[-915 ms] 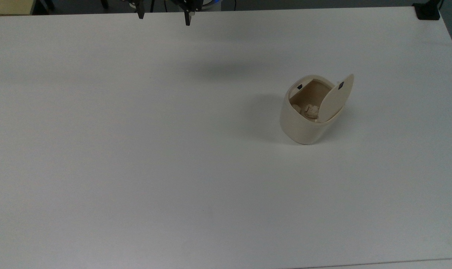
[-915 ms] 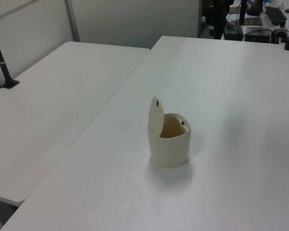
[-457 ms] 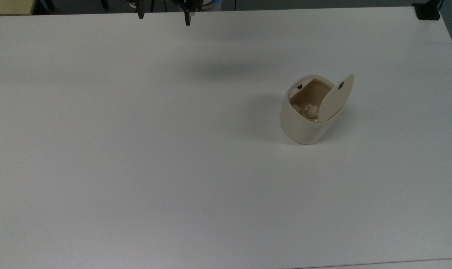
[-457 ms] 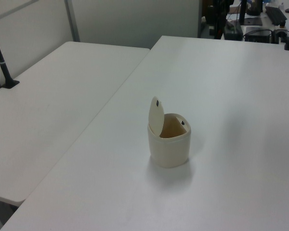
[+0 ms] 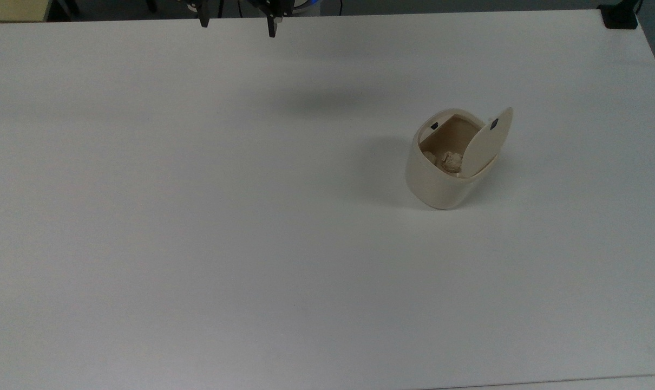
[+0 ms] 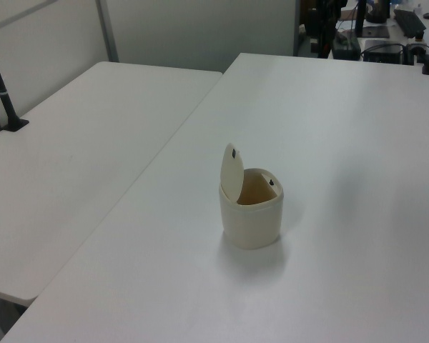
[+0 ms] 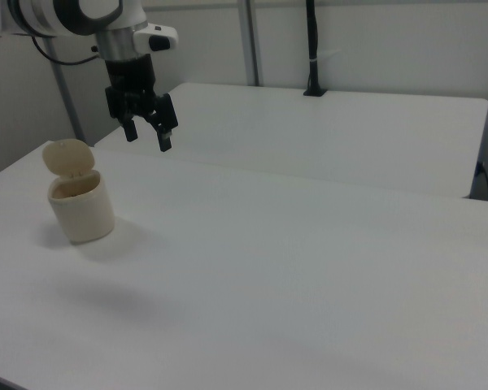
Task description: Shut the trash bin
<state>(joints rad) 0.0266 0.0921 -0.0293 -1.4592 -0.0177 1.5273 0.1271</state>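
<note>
Right view had the gripper (image 7: 148, 134) hanging up in the air with its two fingers spread apart and nothing between them, well apart from the trash bin (image 7: 81, 205); the bin sat upright on the white table (image 7: 309, 268) toward the right view's left. Its lid (image 5: 487, 142) was tipped up; crumpled paper (image 5: 447, 161) was inside.

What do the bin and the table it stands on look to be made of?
The trash bin looks like cream-beige moulded plastic, matte: smooth seamless walls, a thin rigid lid standing open. The table looks like a white laminate or coated board, with a flat, even, low-sheen surface; the core material cannot be told.
</note>
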